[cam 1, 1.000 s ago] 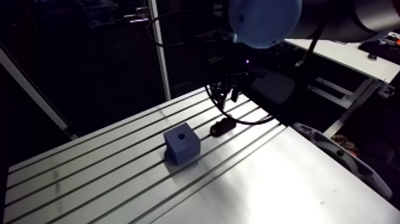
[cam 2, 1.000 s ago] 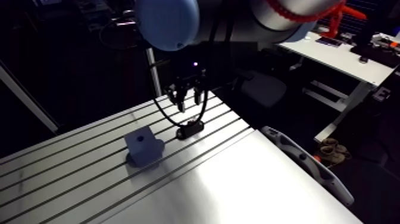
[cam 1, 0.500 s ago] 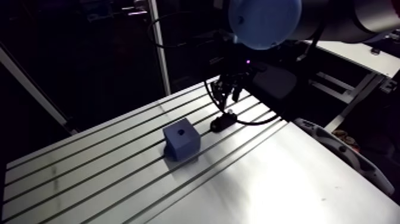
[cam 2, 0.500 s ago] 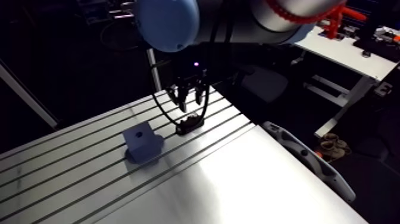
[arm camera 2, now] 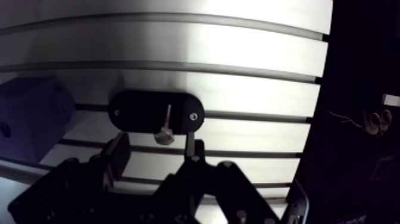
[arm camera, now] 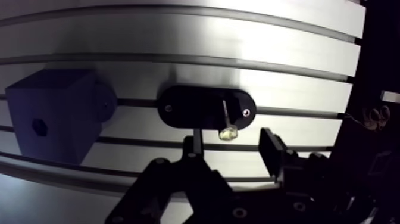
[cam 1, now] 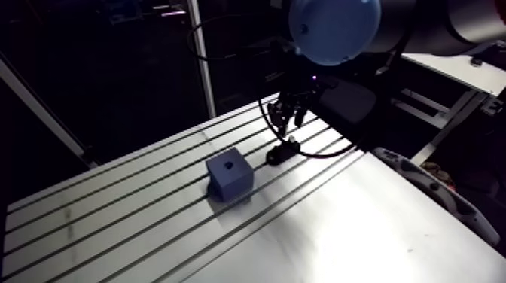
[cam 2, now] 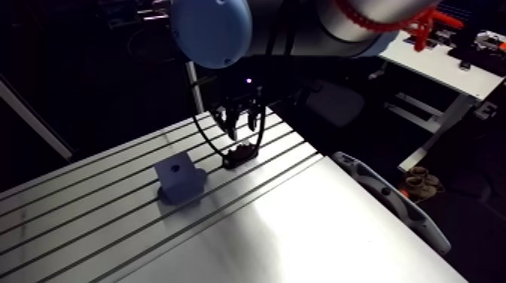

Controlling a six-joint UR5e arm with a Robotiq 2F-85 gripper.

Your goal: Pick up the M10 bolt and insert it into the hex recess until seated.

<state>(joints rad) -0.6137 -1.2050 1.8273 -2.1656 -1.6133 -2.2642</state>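
Wrist view: gripper (arm camera: 232, 145) spread wide, bolt (arm camera: 227, 132) between fingers, untouched

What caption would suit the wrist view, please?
Open gripper above silver bolt on black oval holder, dark blue block beside it.

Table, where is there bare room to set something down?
The table stretch on the camera's side of the blue block is bare, as are the slots beyond it away from the black holder. Crowded around the holder, where the open gripper hangs over the bolt.
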